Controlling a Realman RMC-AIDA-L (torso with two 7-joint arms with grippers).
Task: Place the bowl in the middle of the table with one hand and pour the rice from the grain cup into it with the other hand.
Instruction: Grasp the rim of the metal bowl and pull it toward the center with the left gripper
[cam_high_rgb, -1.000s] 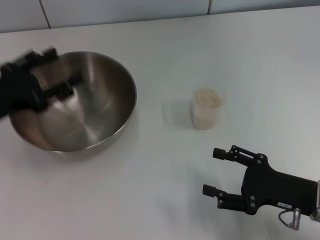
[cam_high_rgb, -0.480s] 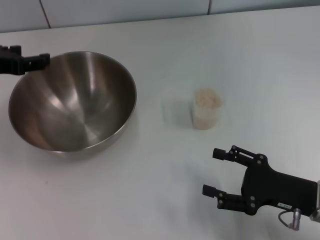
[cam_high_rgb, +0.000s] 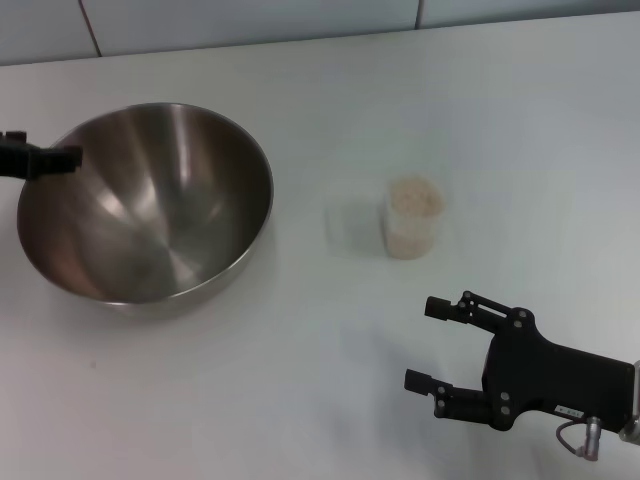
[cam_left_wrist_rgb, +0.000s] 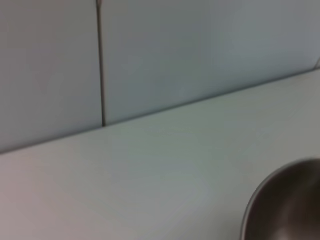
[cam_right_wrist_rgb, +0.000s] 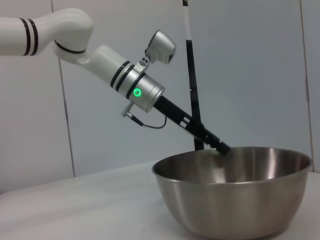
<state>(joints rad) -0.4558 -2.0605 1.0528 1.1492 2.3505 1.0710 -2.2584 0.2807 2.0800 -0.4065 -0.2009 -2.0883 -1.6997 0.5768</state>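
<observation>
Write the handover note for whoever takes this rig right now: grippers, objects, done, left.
Left gripper: at the far left rim of the large stainless-steel mixing bowl, holding nothing visible.
Right gripper: open, empty, hovering low over the plain white table, nearer the robot than the cup.
Bowl: upright, empty, left of the table's middle.
Small clear plastic grain cup: upright to the right of the bowl, apart from it, filled with off-white rice.
Done: nothing poured.
Left: centre the bowl if needed, grasp the cup with the right gripper, pour the rice into the bowl.
</observation>
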